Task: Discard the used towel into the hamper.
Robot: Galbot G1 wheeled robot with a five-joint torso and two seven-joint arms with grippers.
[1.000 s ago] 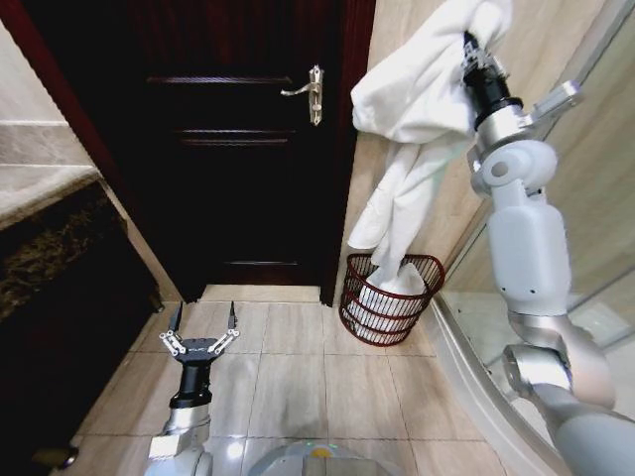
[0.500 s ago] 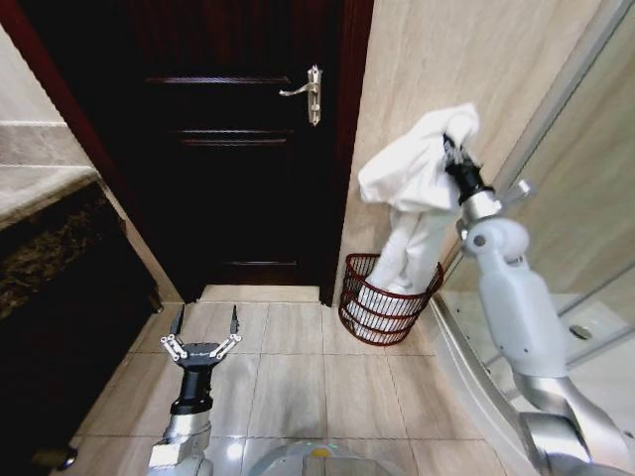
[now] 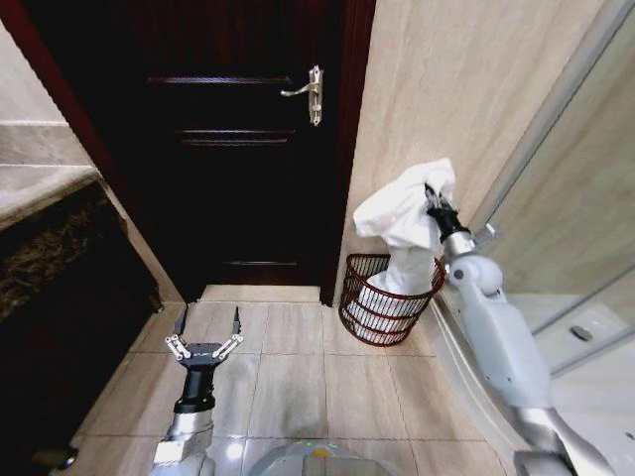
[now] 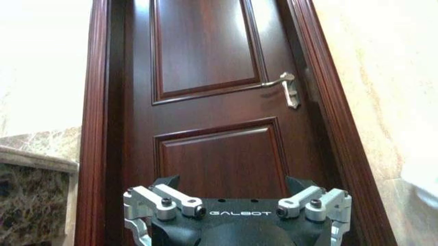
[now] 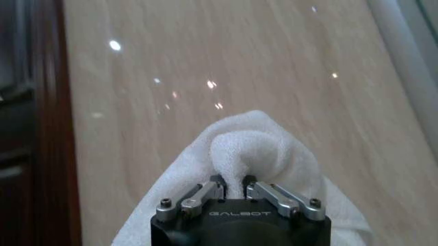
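A white towel hangs bunched from my right gripper, which is shut on its upper fold just above the hamper. The towel's lower end reaches down into this dark red-brown wire basket, which stands on the floor against the beige wall beside the door. In the right wrist view the towel bulges over my right gripper, whose fingers pinch the cloth. My left gripper is open, held low over the floor tiles to the left, far from the hamper. In the left wrist view my left gripper faces the door.
A dark wooden door with a metal handle stands straight ahead. A stone counter runs along the left. A glass shower enclosure with a curved kerb borders the right. Tiled floor lies between.
My right arm has come down with the towel from high on the wall to just above the hamper, and more of the cloth has sunk into the basket. The left arm has barely moved.
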